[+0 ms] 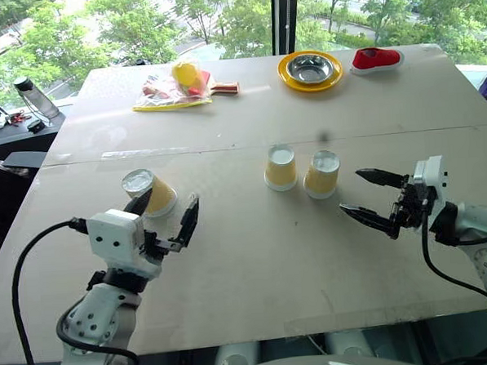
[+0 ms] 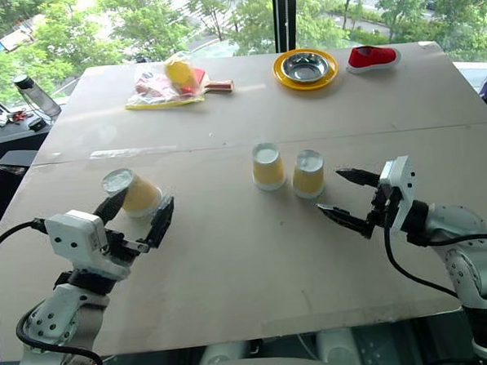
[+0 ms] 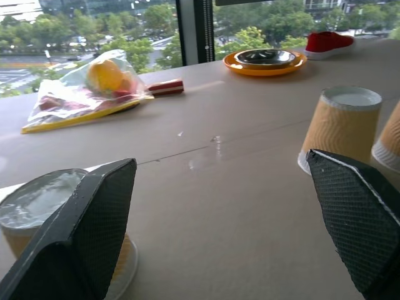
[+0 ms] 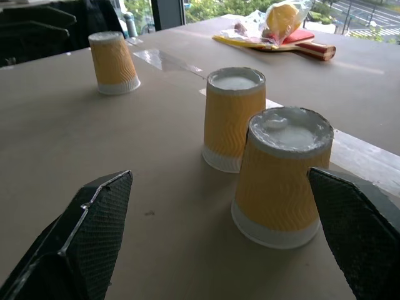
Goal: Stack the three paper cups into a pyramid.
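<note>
A: While both arms are hovering low over the table (image 1: 257,280), where are the three paper cups sitting?

B: Two are standing upside down side by side near the table's middle, the left-hand cup (image 1: 280,167) and the right-hand cup (image 1: 321,174), close but apart. The third cup (image 1: 148,192) is standing alone, well off to the left, also inverted.

A: And the pincers?

B: The left gripper (image 1: 165,222) is gaping wide, holding nothing; the lone cup is sitting just beyond its left finger, not between the fingers. The right gripper (image 1: 368,199) is likewise spreading wide and empty (its fingers are pointing toward the pair), with the right-hand cup lying just ahead of the fingertips, not touching.

A: Anything else around?

B: A yellow plate (image 1: 309,71) with a steel bowl is resting at the far edge, beside a red shoe (image 1: 376,59)
</note>
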You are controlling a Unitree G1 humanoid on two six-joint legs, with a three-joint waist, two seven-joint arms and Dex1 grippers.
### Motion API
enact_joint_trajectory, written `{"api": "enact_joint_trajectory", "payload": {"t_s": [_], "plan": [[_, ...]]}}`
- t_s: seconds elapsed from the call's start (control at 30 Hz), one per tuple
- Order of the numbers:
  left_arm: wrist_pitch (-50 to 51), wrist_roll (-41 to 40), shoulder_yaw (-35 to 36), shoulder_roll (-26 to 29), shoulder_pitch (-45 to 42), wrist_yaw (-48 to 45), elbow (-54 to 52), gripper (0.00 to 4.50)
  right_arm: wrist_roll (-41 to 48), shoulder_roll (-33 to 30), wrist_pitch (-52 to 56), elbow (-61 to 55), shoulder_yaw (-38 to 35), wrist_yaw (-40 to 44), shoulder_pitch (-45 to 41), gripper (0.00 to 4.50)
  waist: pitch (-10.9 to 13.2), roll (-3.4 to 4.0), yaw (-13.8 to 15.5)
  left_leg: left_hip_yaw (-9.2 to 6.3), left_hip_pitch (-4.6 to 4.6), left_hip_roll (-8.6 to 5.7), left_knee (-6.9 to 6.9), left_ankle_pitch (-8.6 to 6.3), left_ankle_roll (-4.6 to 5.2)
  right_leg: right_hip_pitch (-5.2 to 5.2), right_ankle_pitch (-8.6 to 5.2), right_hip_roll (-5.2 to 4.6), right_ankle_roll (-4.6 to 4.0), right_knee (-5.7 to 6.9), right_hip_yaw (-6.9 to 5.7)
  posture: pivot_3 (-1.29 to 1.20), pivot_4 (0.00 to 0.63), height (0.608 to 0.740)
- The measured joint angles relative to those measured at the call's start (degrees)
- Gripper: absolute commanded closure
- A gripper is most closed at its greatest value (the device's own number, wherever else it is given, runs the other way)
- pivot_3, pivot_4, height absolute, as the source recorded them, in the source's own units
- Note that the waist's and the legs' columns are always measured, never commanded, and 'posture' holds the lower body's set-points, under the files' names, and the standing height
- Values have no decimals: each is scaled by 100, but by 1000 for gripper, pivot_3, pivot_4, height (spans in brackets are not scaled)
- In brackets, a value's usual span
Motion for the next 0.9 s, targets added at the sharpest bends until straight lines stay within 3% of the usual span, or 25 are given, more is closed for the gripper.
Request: {"api": "enact_joint_trajectory", "payload": {"t_s": [0.17, 0.4, 0.57, 0.67, 0.73, 0.8, 0.9], "plan": [[537, -1230, -209, 1155, -33, -1278, -353, 0, -406, 796, -214, 456, 347, -622, -488, 76, 3, 9, -21, -1, 7, 6, -1, 0, -1, -3, -1, 8, -2, 13, 1, 0, 150, 740], [1322, -2197, 183, 2497, -607, -1901, -425, 0, -1074, 1460, -748, 1574, 647, -1064, -1201, 76, 5, 10, -22, 0, 5, 2, 0, 1, -1, -4, 0, 8, -1, 12, 2, 0, 150, 740], [1584, -2591, 520, 2741, -809, -1932, -434, 0, -1232, 1620, -988, 2037, 719, -1087, -1400, 76, 8, 14, -24, 3, 4, 2, -4, 1, -1, -5, -1, 7, -1, 6, 4, 0, 150, 740], [1634, -2607, 553, 2738, -791, -1927, -433, 0, -1233, 1634, -1107, 2113, 741, -1002, -1466, 879, 8, 14, -27, 3, 4, 2, -5, 1, -1, -5, -1, 7, -1, 6, 3, 0, 150, 740], [1636, -2605, 600, 2701, -767, -1904, -432, 0, -1232, 1670, -1178, 2179, 745, -941, -1520, 1837, 8, 15, -33, 2, 6, 3, -5, 1, -1, -5, 0, 8, -1, 8, 3, 0, 150, 740], [1636, -2582, 670, 2663, -705, -1897, -422, 0, -1232, 1747, -1204, 2255, 750, -898, -1573, 2411, 8, 15, -35, 2, 6, 3, -5, 1, -1, -5, 0, 8, -1, 9, 3, 0, 150, 740], [1633, -2535, 743, 2594, -613, -1869, -399, 0, -1235, 1815, -1230, 2350, 806, -841, -1697, 2414, 8, 15, -34, 2, 6, 3, -5, 1, -1, -5, 0, 8, -1, 9, 3, 0, 150, 740]]}}
